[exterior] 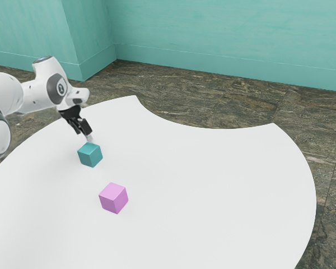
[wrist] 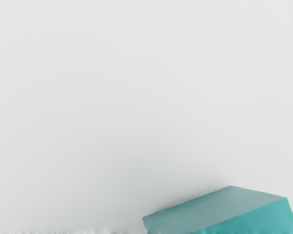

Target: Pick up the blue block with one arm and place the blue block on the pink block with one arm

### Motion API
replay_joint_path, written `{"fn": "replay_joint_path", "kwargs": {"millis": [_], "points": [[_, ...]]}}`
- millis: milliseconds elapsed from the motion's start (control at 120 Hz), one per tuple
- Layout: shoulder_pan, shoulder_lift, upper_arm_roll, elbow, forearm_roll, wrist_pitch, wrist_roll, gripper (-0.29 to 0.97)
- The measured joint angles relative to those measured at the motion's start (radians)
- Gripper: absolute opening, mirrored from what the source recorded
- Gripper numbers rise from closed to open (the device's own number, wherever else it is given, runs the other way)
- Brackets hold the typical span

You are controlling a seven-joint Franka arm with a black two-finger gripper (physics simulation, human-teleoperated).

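A blue-green block (exterior: 89, 154) rests on the white table (exterior: 213, 190) toward the exterior view's left. Just above it and slightly behind hangs my gripper (exterior: 86, 134), open and holding nothing, its tips a short way off the block's top. A pink block (exterior: 113, 198) sits on the table nearer the front, about one block-width apart from the blue one. In the wrist view, a corner of the blue block (wrist: 224, 212) lies just under my hand against the bare white table (wrist: 136, 97).
The round white table has a curved cut-out at its far edge (exterior: 157, 120). Beyond it lie a dark stone floor (exterior: 224, 95) and teal walls (exterior: 213, 28). The white arm (exterior: 28, 95) comes in from the exterior view's left.
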Motion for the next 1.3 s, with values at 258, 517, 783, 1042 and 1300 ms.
{"fn": "replay_joint_path", "kwargs": {"millis": [258, 517, 783, 1042, 1300], "points": [[-0.001, -0.007, -0.004, -0.003, -0.004, -0.094, -0.059, 0.68], [-0.024, -0.045, -0.003, -0.046, 0.056, -0.141, -0.218, 0.68], [-0.036, -0.013, -0.017, -0.015, 0.142, -0.150, -0.332, 0.68], [-0.037, 0.009, -0.031, 0.004, 0.171, -0.136, -0.370, 0.68], [-0.037, 0.010, -0.046, 0.004, 0.174, -0.134, -0.396, 0.68]]}}
